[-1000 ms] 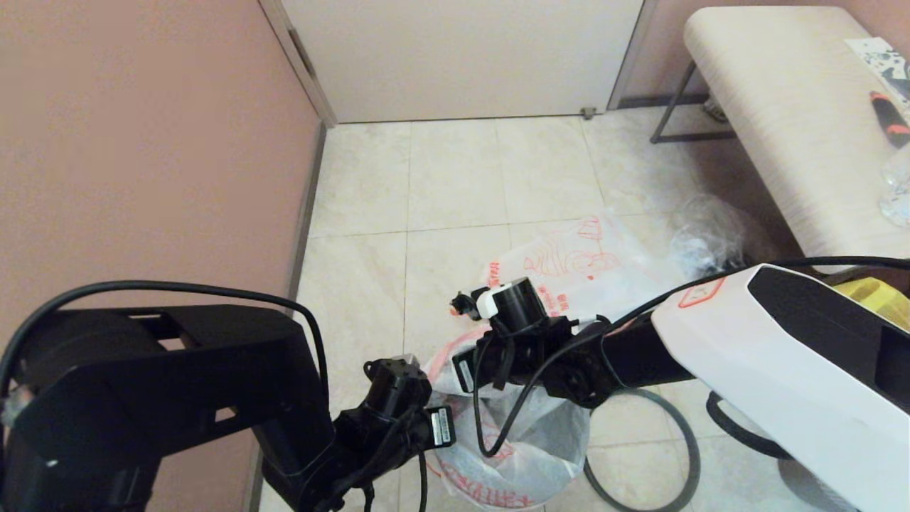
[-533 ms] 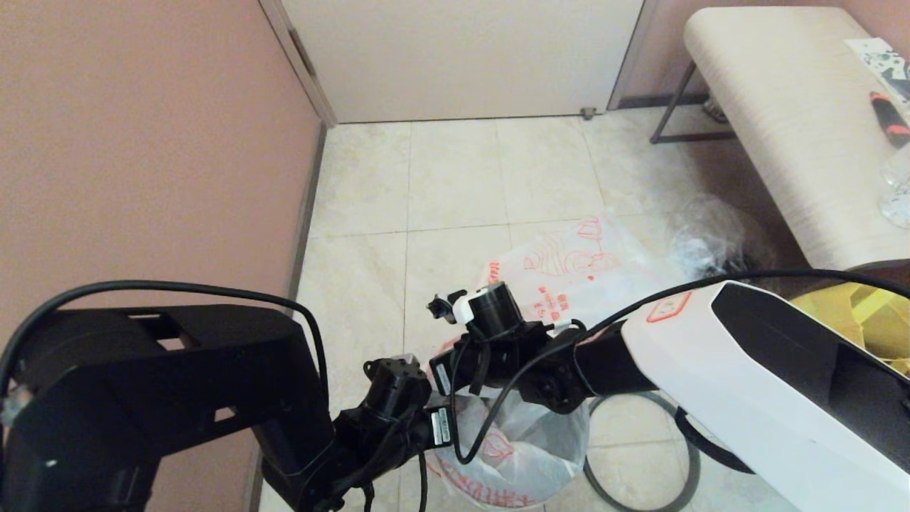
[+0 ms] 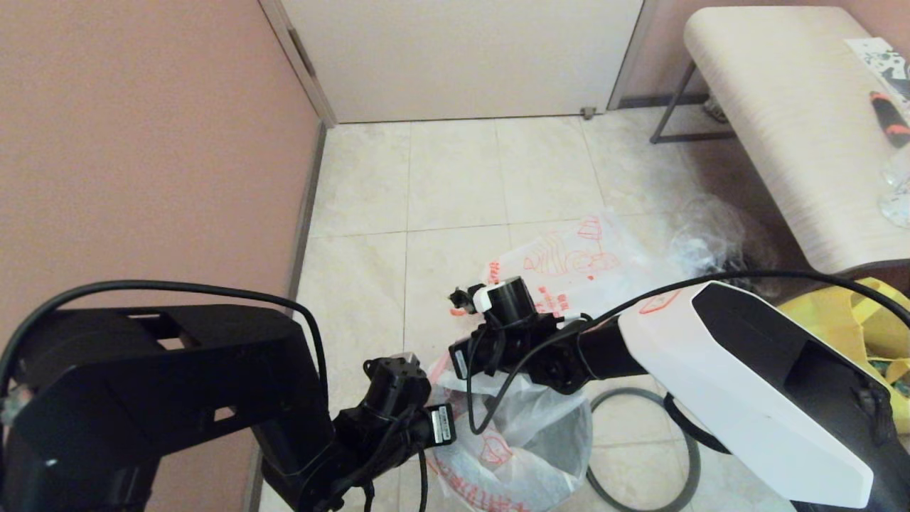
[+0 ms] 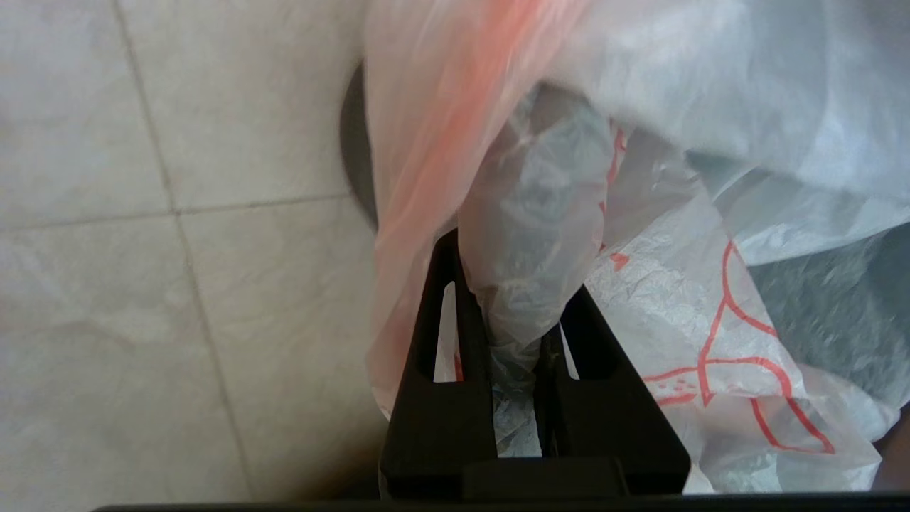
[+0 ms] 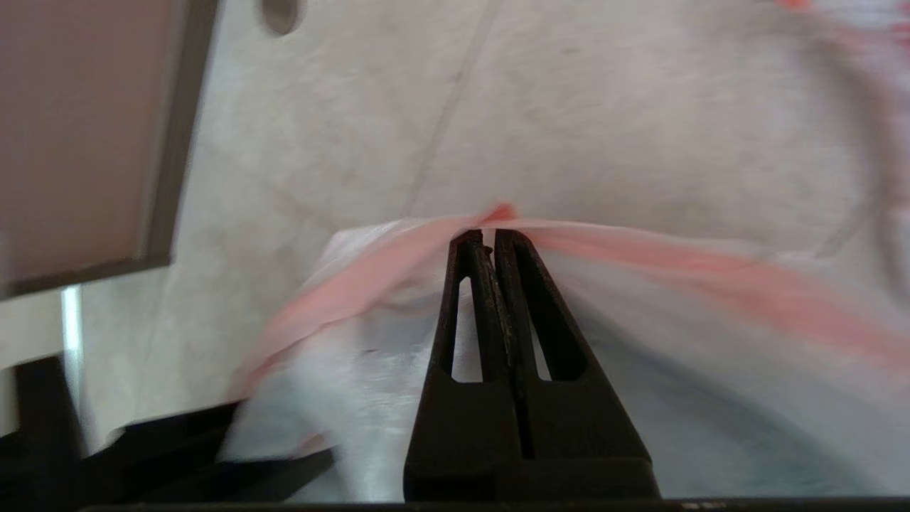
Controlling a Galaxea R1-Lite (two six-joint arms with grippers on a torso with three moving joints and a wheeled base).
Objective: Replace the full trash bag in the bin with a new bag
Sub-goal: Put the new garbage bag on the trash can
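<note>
The new bag (image 3: pixel 522 444), thin white plastic with orange print, hangs limp and hollow in the bin (image 4: pixel 355 163). My left gripper (image 4: pixel 513 281) is shut on a bunched fold of it at the near-left side of the bin. My right gripper (image 5: pixel 489 238) is shut on its orange top edge, pulled taut above the opening; in the head view the right wrist (image 3: pixel 508 334) hides those fingers. Beyond the wrist lies the full trash bag (image 3: pixel 569 259), with no bottles visible from here. The bin's dark grey rim hoop (image 3: pixel 625 391) lies on the tiles beside the bin.
A clear bag with dark contents (image 3: pixel 711 235) sits by the bench (image 3: pixel 782 121) at the right. A yellow tote bag (image 3: pixel 864 320) stands behind my right arm. The pink wall (image 3: pixel 142 142) runs close along the left, and a door (image 3: pixel 462 57) closes the far end.
My right arm swung left and then back right, still gripping the bag's edge. The bag in the bin now bulges wider to the right. The left arm has not moved.
</note>
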